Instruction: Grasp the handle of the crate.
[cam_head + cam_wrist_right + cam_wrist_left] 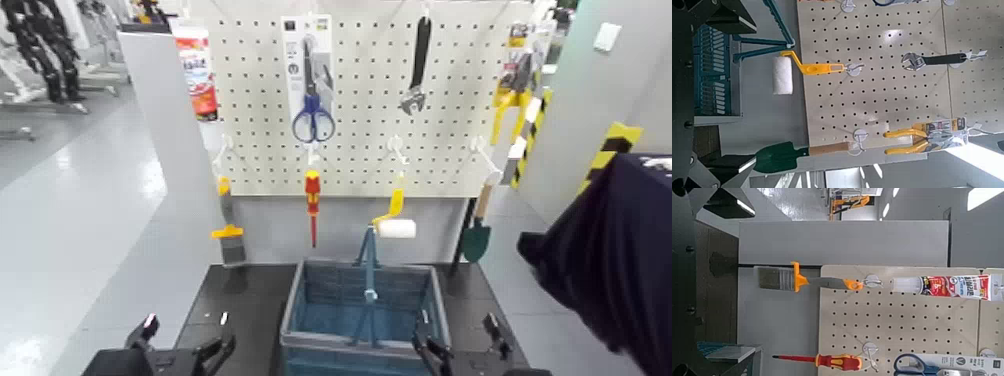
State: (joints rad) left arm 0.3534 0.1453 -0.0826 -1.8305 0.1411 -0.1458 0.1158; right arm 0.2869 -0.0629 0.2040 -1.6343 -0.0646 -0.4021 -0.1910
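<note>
Here, black tabletop [250, 300], white pegboard [370, 100], grey floor [70, 190]

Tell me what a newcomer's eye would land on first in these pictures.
First the white pegboard at the back, hung with blue-handled scissors, a red screwdriver and a yellow-handled paint roller. Next, the blue-grey crate on the dark table below it, its teal handle standing upright across the middle. The left gripper and right gripper sit low on either side, both open.
</note>
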